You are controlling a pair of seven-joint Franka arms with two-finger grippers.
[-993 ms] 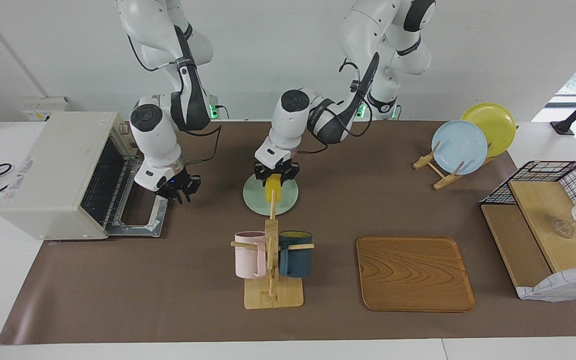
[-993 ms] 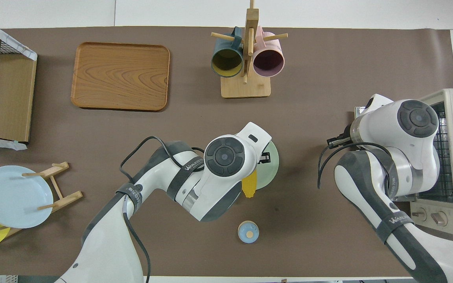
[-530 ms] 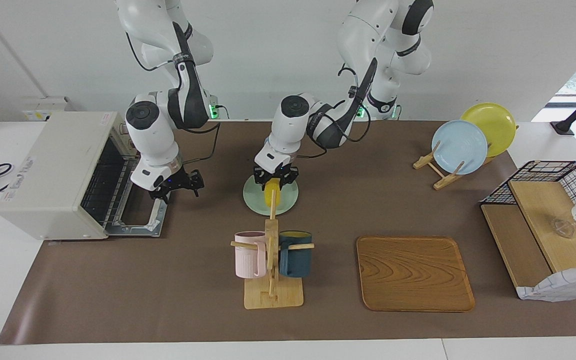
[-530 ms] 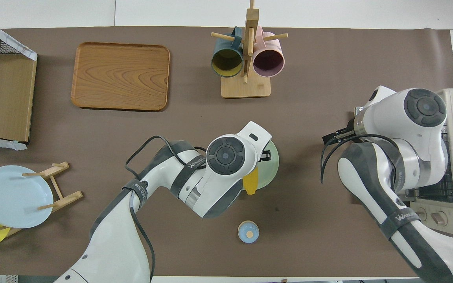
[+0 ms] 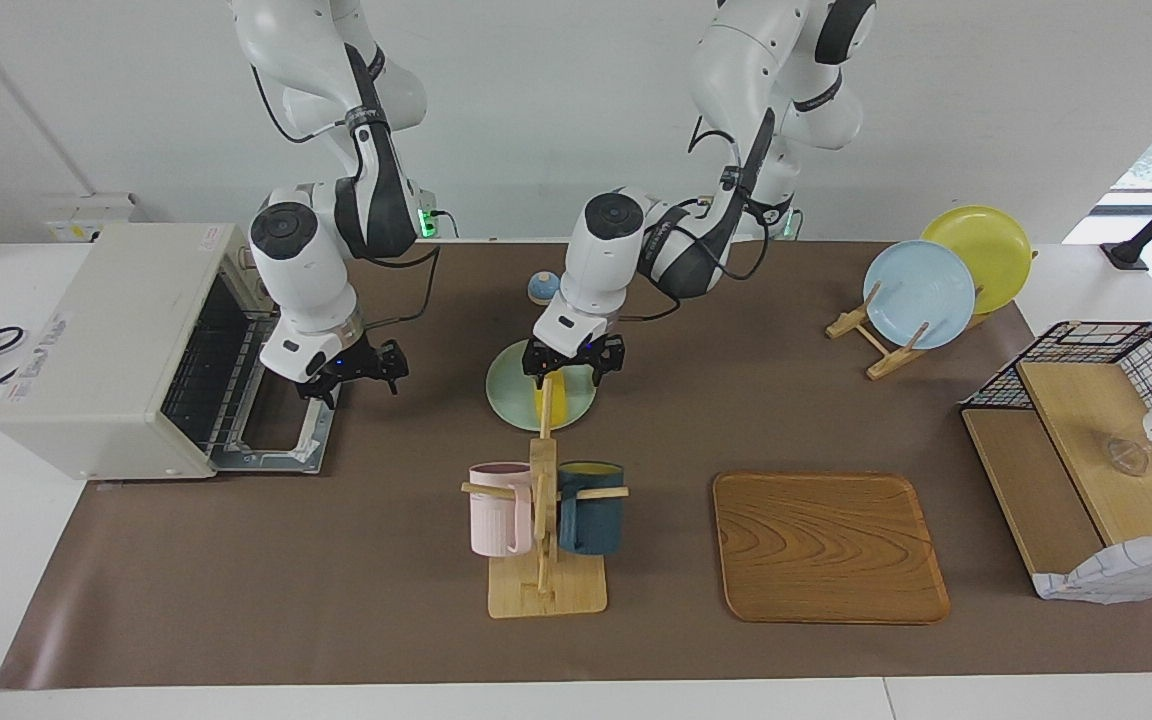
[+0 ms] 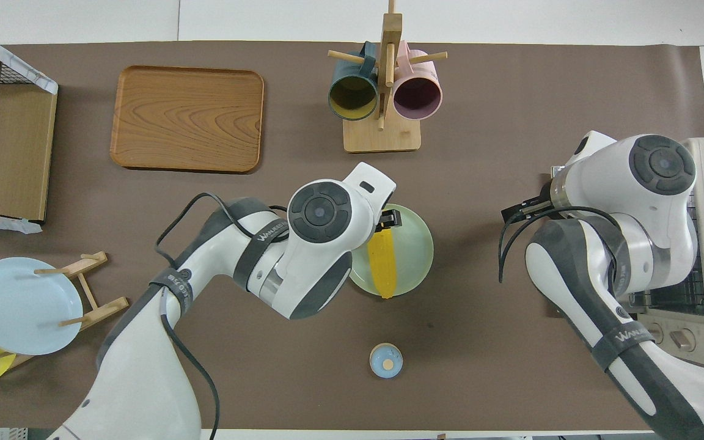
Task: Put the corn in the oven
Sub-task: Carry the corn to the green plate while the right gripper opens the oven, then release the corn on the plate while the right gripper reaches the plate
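Over the green plate: our left gripper hung with its fingers spread wide, holding nothing, above the end of the corn farther from us.
Corn: it lay loose on the green plate, its nearer tip poking past the rim.
In front of the oven: our right gripper waited with fingers spread and empty, above the lowered door.
Oven: the oven stood at the right arm's end of the table, door down, wire rack showing.
Step in hand: we judged the corn had just been let go on the plate; nothing had gone into the oven.
Next move: we reckoned the left gripper needed to move away, leaving the corn on the plate.
Hard to make out: in the facing view the mug rack hid part of the corn; from overhead our left arm covered the plate's edge, and the right arm hid the oven's opening.
Also there: a small blue knob lay nearer to us than the plate.
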